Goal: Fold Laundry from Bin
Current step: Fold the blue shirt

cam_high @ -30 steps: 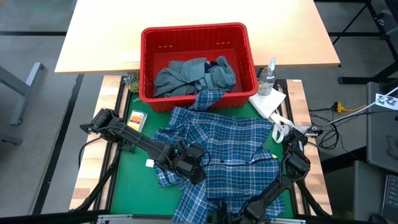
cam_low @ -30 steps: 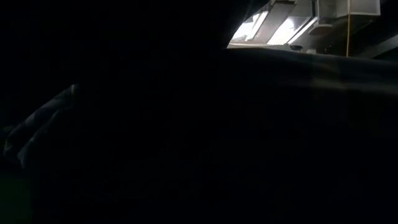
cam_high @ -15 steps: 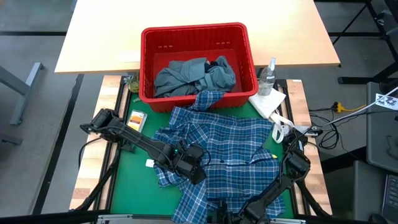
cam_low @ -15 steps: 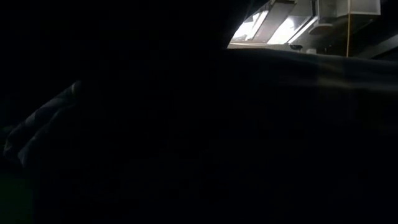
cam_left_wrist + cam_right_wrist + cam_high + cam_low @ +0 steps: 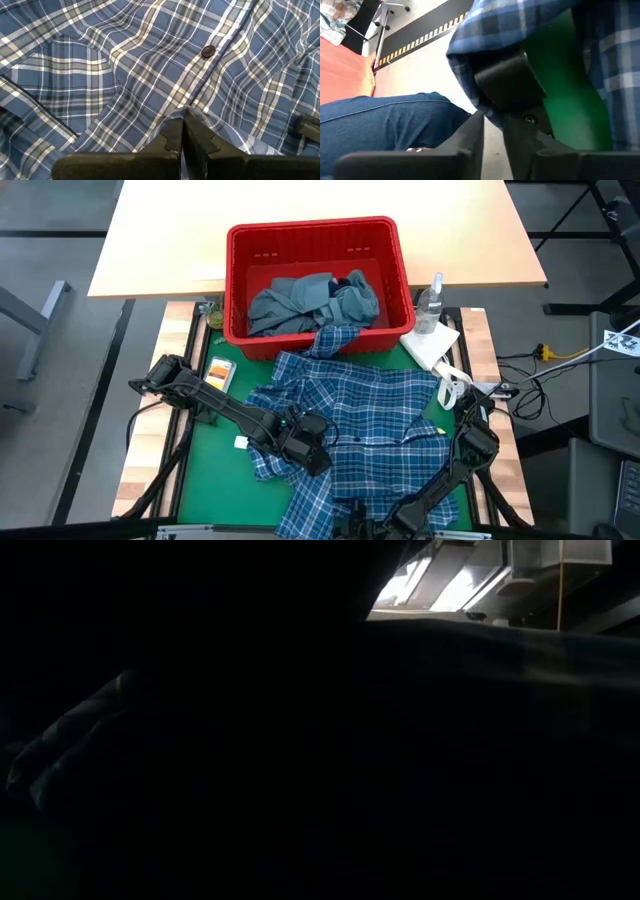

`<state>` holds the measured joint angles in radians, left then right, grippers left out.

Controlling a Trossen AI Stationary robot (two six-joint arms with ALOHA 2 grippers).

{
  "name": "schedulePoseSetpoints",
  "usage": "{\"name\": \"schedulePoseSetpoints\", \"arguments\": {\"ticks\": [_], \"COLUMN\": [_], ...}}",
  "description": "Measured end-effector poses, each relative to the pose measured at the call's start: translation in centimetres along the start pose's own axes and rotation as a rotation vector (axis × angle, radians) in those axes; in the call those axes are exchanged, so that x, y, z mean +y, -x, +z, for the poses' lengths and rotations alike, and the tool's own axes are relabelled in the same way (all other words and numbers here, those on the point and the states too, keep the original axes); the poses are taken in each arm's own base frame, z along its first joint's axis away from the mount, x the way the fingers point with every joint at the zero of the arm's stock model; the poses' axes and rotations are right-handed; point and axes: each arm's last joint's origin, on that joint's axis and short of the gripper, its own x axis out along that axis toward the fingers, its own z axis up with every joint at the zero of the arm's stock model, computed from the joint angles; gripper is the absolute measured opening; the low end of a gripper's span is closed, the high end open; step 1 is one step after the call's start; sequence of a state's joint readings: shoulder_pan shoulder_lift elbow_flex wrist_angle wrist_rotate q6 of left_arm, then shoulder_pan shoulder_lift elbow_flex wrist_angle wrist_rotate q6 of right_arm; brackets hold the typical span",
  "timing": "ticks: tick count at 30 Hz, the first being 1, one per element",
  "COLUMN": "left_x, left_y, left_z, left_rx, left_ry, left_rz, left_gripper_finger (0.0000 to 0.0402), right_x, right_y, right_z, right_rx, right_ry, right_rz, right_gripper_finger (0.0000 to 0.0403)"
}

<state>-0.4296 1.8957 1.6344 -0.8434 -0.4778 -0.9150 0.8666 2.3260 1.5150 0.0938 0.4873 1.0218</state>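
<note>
Plaid shirt [image 5: 350,435] spread on green mat, hem near bin [image 5: 318,240]. My left gripper [image 5: 181,131] pinches placket fold to drag flat; right gripper [image 5: 492,132] w/ fingers nearly together, at shirt's near edge, hold unclear.

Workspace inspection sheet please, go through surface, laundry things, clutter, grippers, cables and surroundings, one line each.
Surface: green mat on a wood-edged table, mostly covered by cloth.
Job's things: plaid shirt spread on the mat, its far end draped over the red bin rim; grey-blue garment bunched inside the bin.
Clutter: spray bottle, white paper towel, small yellow-green card.
Grippers: left gripper shut, pinching a fold of the shirt's near-left part; right gripper at the shirt's near edge, its fingers uncovered.
Cables: one with a yellow plug on the floor to the right.
Surroundings: a person's jeans-clad leg in the right wrist view.
</note>
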Motion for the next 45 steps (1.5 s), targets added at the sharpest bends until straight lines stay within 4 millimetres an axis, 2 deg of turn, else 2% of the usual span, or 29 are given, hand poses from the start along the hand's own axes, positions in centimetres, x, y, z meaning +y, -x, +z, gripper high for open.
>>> {"name": "schedulePoseSetpoints", "arguments": {"ticks": [8, 19, 27, 31, 36, 42, 45], "left_x": [0.0, 0.0, -0.1, -0.1, 0.1, 0.4, 0.5], "left_y": [0.0, 0.0, 0.0, 0.0, 0.0, 0.2, 0.3], "left_z": [0.0, 0.0, -0.1, -0.1, -0.2, -0.8, -1.0], "left_rx": [0.000, 0.001, 0.019, 0.021, 0.032, 0.081, 0.088], "left_ry": [0.000, -0.001, -0.003, -0.003, -0.015, -0.054, -0.067], "left_rz": [0.000, 0.000, -0.014, -0.015, -0.003, 0.035, 0.048], "left_gripper_finger": [0.0000, 0.0000, 0.0000, 0.0000, 0.0000, 0.0000, 0.0000], "right_x": [-0.2, 0.1, 2.1, 2.4, 3.3, 3.2, 3.1], "right_y": [-0.1, 0.2, 2.6, 3.1, 4.8, 7.2, 7.5], "right_z": [0.1, 0.4, 1.8, 2.3, 4.0, 5.8, 6.0], "right_rx": [-0.002, 0.005, -0.080, -0.106, -0.173, -0.194, -0.181], "right_ry": [0.014, 0.108, 0.161, 0.197, 0.249, 0.343, 0.354], "right_rz": [-0.008, 0.011, 0.052, 0.039, 0.033, -0.086, -0.097], "right_gripper_finger": [0.0005, 0.0002, 0.0001, 0.0001, 0.0001, 0.0001, 0.0001]}}
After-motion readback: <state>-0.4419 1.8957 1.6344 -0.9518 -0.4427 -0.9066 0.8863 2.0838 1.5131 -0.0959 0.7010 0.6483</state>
